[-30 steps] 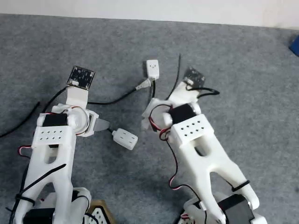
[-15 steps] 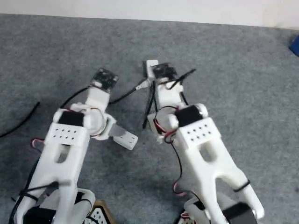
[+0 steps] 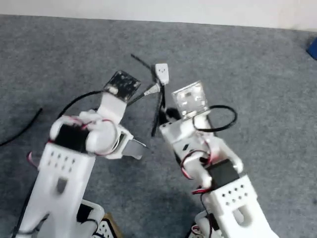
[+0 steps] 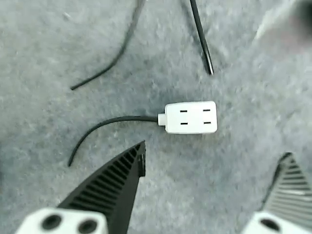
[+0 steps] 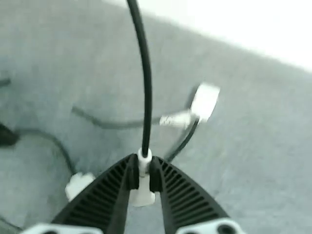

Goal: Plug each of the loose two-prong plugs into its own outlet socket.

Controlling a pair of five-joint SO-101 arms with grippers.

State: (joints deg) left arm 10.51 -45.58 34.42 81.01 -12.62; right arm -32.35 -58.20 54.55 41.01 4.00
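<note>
Robotics lab bench: grey felt mat point(image 3: 277, 74), pale wall point(image 3: 148, 7) behind, exposed-wire white printed arm point(image 3: 64, 163).

A grey felt-like mat point(image 3: 267, 84) is laid as the work surface. A blue object point(image 3: 313, 48) is partly seen at its right side, and a white strip point(image 3: 198, 10) along its far edge.

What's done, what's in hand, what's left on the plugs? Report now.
Done: nothing is clearly seated. The outlet socket below the open left gripper shows bare slots.
In hand: the right gripper is shut on a white plug with a black cord.
Left: seat that plug, then the second plug lying by the far socket. I cannot tell whether that one is in.
</note>
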